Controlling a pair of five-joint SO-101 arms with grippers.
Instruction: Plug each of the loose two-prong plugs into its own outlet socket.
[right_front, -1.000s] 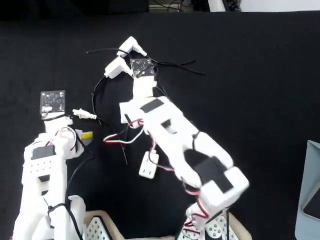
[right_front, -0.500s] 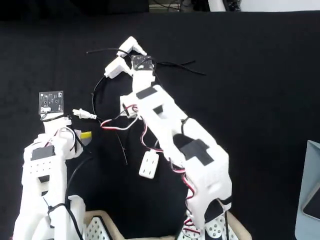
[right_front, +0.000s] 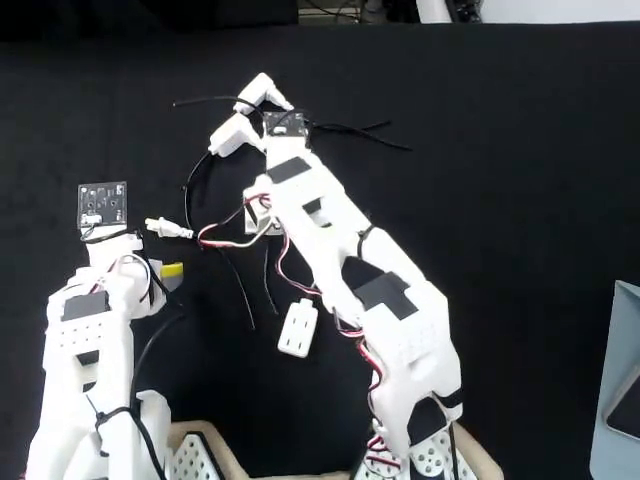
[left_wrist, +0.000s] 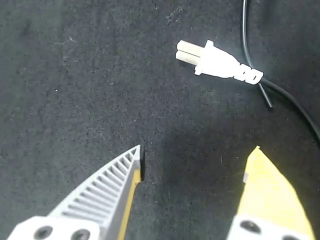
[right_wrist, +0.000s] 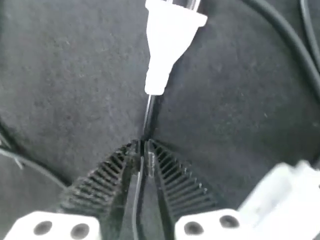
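A white two-prong plug (left_wrist: 215, 65) with a black cord lies on the black cloth just ahead of my open left gripper (left_wrist: 192, 157), nothing between the fingers. From above, this plug (right_front: 168, 229) lies beside the left arm's wrist. My right gripper (right_wrist: 145, 148) is shut on the thin black cord just behind another white plug (right_wrist: 167, 42). At the far end of the right arm lie two white plugs (right_front: 262, 92) (right_front: 235, 133). A white outlet socket (right_front: 298, 330) lies near the table's middle.
Black cords (right_front: 350, 130) loop over the cloth around the far plugs. A white block (right_front: 250, 226) peeks out beside the right arm. A grey object (right_front: 618, 385) stands at the right edge. The right half of the cloth is bare.
The right arm has swung its elbow in and stretched out straighter toward the far plugs. The left arm has stayed put.
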